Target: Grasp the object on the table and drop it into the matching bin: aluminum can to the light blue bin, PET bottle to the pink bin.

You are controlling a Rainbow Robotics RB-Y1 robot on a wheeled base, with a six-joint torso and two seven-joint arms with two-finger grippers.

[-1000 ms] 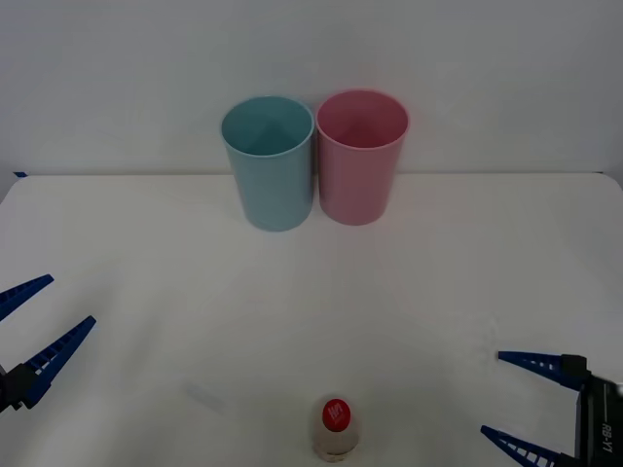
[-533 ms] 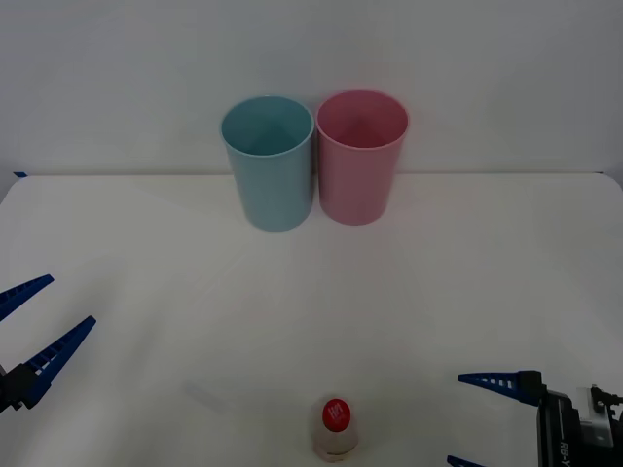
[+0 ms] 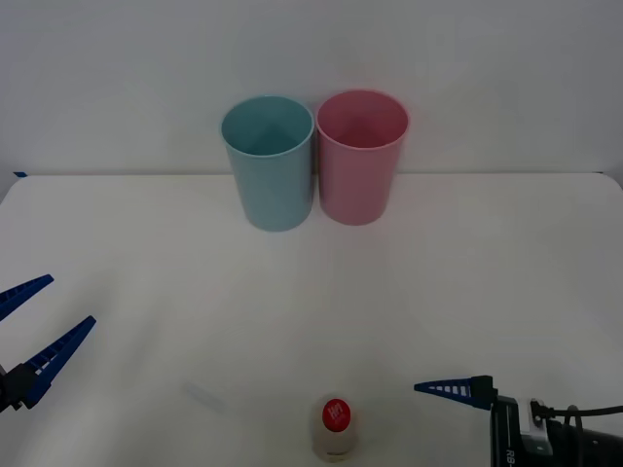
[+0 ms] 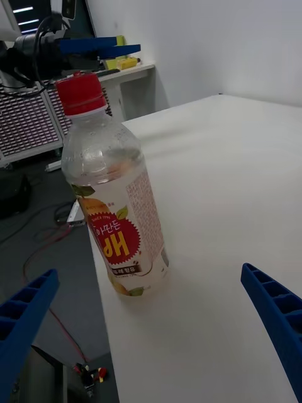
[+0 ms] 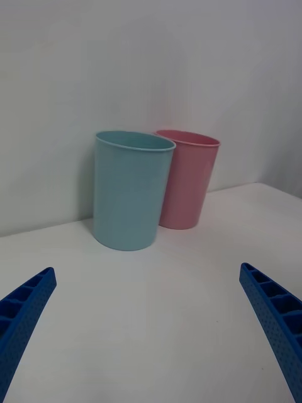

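While the PET bottle stands upright at the near edge of the table, red cap up and untouched, the right gripper sits low beside it on the robot's right, fingers spread wide with nothing between them. From the right wrist, the bottle stands ahead of the open fingers and off-centre between them, its label facing the camera. Well beyond the bottle, at the far side of the table, the pink bin stands just beside the light blue bin, pink on the robot's right. Farther from the bottle, on its left, the left gripper waits idle, fingers apart. To grasp cleanly, the right gripper likely needs to centre the bottle between its fingers and close around the labelled body rather than the cap, as a sideways nudge could topple it over the table's edge.
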